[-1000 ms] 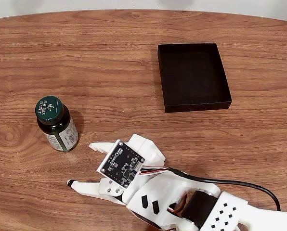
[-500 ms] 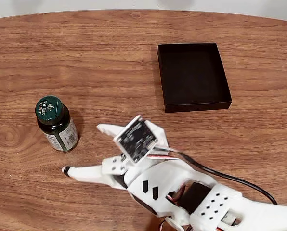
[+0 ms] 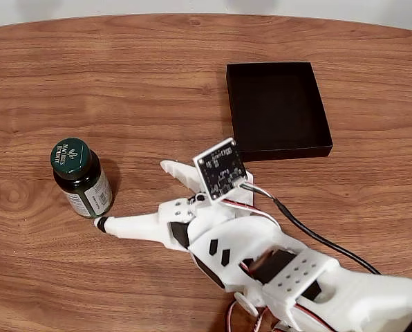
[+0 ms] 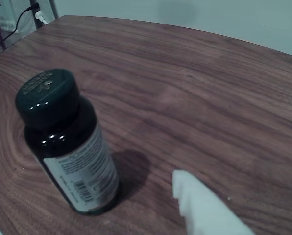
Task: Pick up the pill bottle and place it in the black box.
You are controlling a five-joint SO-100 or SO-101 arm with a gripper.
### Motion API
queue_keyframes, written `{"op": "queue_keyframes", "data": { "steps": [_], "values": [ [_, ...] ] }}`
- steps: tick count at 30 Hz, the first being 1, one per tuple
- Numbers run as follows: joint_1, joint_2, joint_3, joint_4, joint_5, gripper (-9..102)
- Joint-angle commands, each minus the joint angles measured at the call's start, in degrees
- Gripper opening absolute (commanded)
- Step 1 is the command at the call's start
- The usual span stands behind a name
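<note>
A wooden table [image 3: 157, 83] with dark grain and a curved far edge fills the scene, a pale wall behind it; in the wrist view, cables [image 4: 26, 14] hang at the far left corner. The black box [image 3: 278, 109] sits on the far right part of the table, its inside bare. The pill bottle [image 3: 81, 178] stands upright on the left, green cap on, its paper label [image 4: 85, 169] facing the wrist camera. The white gripper [image 3: 131, 196] lies to the right of the bottle with its 2 fingers spread wide; the near finger's dark tip [image 3: 100, 224] sits just beside the bottle's base, and contact cannot be judged. A black cable [image 3: 316, 238] trails from the arm.
</note>
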Motion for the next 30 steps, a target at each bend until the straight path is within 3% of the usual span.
{"op": "queue_keyframes", "data": {
  "steps": [1, 11, 20, 30],
  "values": [
    [-0.6, -5.0, -6.0, -5.5, 2.5, 48],
    [-2.5, -19.5, -13.9, -11.1, 8.6, 47],
    [-2.9, -36.7, -20.2, -21.9, 11.5, 47],
    [-3.1, -42.2, -27.4, -20.3, 11.1, 42]
  ]
}}
